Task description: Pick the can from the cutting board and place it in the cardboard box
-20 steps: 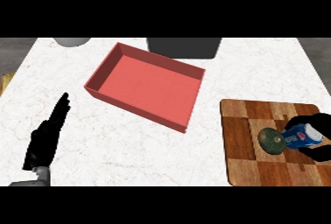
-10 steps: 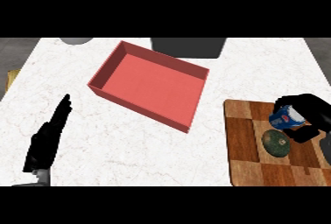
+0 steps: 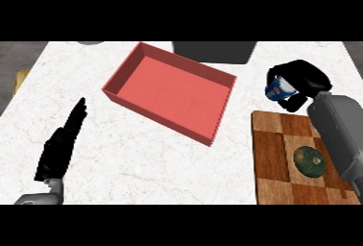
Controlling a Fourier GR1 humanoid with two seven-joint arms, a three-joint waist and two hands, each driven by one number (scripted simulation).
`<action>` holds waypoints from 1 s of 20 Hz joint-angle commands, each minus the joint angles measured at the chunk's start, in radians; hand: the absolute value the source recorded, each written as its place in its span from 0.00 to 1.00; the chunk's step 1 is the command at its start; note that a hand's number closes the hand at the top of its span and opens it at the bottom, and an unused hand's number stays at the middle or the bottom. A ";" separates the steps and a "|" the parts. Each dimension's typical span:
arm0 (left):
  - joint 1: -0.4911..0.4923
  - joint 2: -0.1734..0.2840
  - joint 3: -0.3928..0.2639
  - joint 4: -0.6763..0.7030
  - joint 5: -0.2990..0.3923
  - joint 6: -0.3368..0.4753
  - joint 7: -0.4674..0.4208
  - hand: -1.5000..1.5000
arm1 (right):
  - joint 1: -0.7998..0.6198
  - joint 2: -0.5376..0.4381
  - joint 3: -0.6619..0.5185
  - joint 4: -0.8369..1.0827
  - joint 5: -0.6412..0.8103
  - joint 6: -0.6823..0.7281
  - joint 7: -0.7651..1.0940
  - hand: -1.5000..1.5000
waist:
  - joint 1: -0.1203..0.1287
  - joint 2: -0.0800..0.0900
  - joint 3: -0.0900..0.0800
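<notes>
The can (image 3: 279, 88) is off the cutting board (image 3: 276, 158) now. A moment ago it sat low over the wood beside the green object; here it hangs above the white counter (image 3: 142, 163), beyond the board's far edge and right of the box (image 3: 170, 91). The red, open box lies tilted near the counter's far edge, with a dark slab (image 3: 214, 51) behind it. The grey right forearm runs along the board's right side, bent inward. The right hand (image 3: 305, 79) curls over the can, fingers wrapped round it. The left hand (image 3: 62, 144) rests near the left edge, fingers straight, unchanged. The green object (image 3: 310, 161) stays on the board.
</notes>
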 commanded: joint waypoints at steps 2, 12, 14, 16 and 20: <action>-0.026 -0.031 -0.006 0.047 -0.026 0.030 -0.009 0.50 | -0.169 0.027 -0.046 0.180 0.013 -0.113 -0.032 1.00 | -0.019 -0.002 -0.001; -0.001 -0.017 0.019 0.003 -0.017 0.027 0.010 0.50 | -0.304 0.062 -0.232 0.124 -0.300 0.169 -0.304 1.00 | -0.044 -0.016 -0.001; 0.014 -0.030 -0.003 -0.036 -0.034 0.036 0.057 0.50 | -0.287 0.123 -0.228 0.089 -0.324 0.177 -0.308 1.00 | -0.052 -0.020 -0.001; 0.007 -0.023 0.012 0.035 -0.037 0.030 -0.005 0.50 | -0.306 0.138 -0.226 0.050 -0.345 0.221 -0.288 1.00 | -0.060 -0.019 -0.002; 0.027 -0.025 0.015 0.004 -0.029 0.019 0.000 0.50 | -0.385 0.202 -0.217 0.022 -0.367 0.262 -0.176 1.00 | -0.051 -0.017 -0.002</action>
